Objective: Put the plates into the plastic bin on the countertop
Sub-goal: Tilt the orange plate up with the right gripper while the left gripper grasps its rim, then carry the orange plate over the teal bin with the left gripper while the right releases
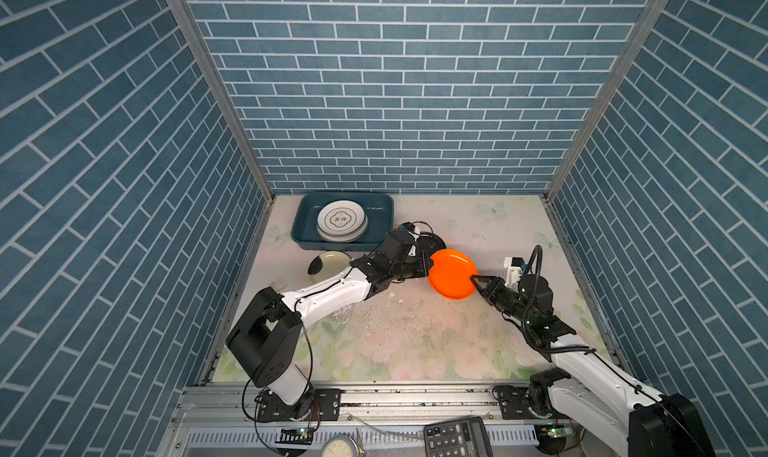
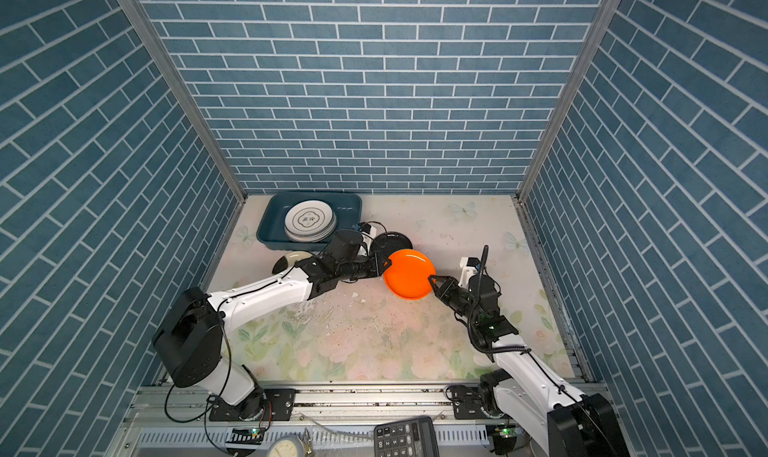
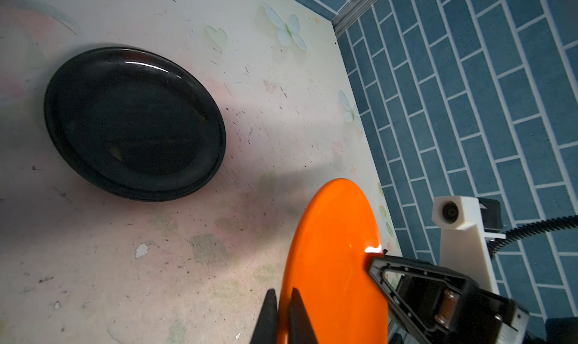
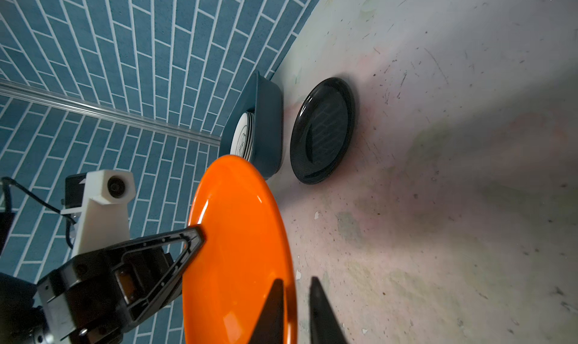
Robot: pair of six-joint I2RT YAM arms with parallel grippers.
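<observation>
The orange plate [image 1: 452, 274] is held in the air above the middle of the countertop [image 1: 415, 342], face up, between the two grippers. Just behind its far-left rim the black plate [image 3: 134, 123] lies flat. This black plate is close beside the near right corner of the plastic bin [image 1: 300, 222]. The bin stands in the far-left corner, against the back wall [image 1: 395, 102]. A stack of plates [image 1: 341, 220] sits about in its middle, with a bare strip of floor on each side. The cream plate [image 1: 328, 264] lies before the bin's near wall, partly under the left arm [image 1: 328, 295]. Open countertop lies to the right and toward the near edge.

The left gripper [image 3: 283, 292] is clamped on the plate's left rim, one finger on each face. The right gripper [image 4: 295, 283] has its jaws a little apart around the opposite rim. In the right wrist view the finger on the countertop side stands clear of the plate.
</observation>
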